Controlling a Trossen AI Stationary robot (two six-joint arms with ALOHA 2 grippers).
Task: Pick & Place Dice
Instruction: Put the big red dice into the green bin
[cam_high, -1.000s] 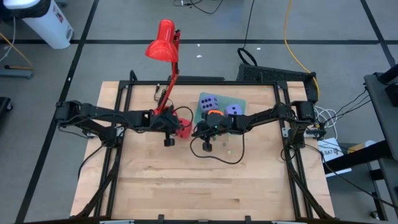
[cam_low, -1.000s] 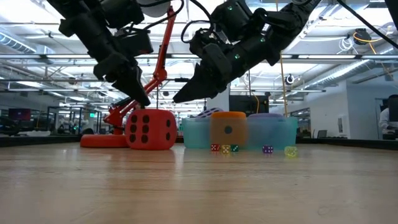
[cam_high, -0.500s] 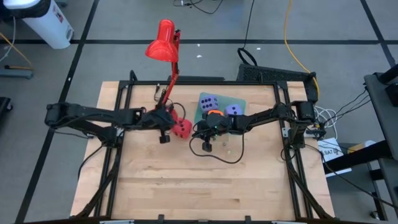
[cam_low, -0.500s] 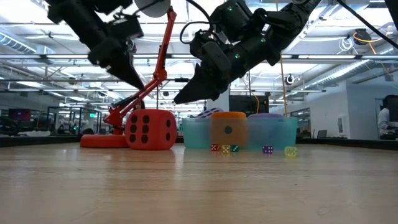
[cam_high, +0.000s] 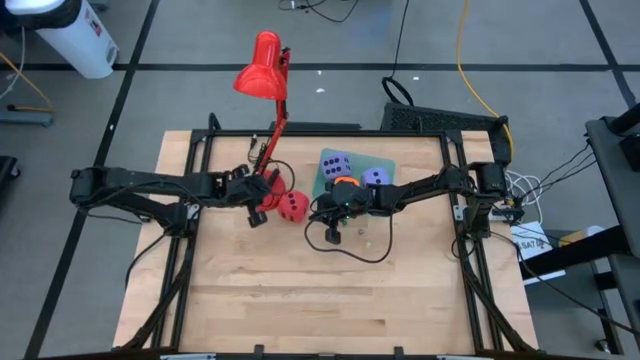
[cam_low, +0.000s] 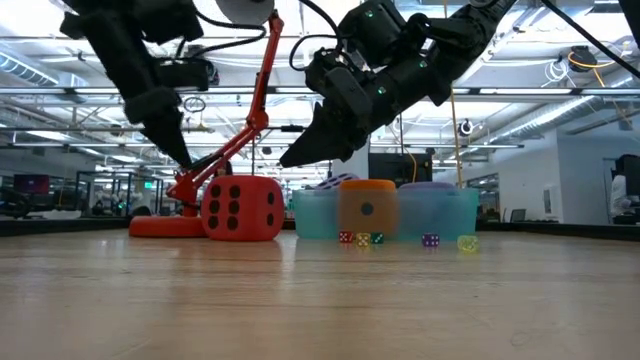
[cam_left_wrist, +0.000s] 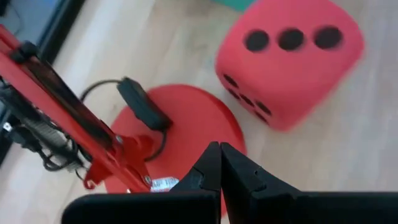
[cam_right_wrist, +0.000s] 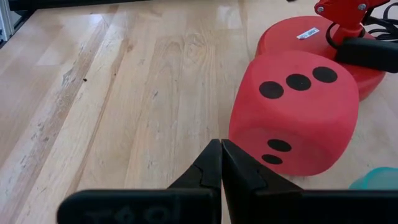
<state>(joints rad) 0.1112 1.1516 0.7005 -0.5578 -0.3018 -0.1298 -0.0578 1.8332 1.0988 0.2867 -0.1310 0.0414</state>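
Red die (cam_high: 292, 206) resting on table (cam_high: 250, 290), centre frame, just beside lamp base (cam_left_wrist: 180, 134). Left gripper (cam_high: 256, 214) left of die, fingers closed, empty. Right gripper (cam_high: 331, 236) right of die, closed, empty.

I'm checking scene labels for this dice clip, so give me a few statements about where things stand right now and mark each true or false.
1. The large red soft die rests on the wooden table. True.
2. The left end effector is clamped on the red die. False: its fingers are shut on nothing, and the die lies free ahead of it.
3. The red desk lamp's round base sits right beside the red die. True.
4. The right end effector is wide open. False: its fingers are shut together.
5. The orange die sits at the teal tray. True.
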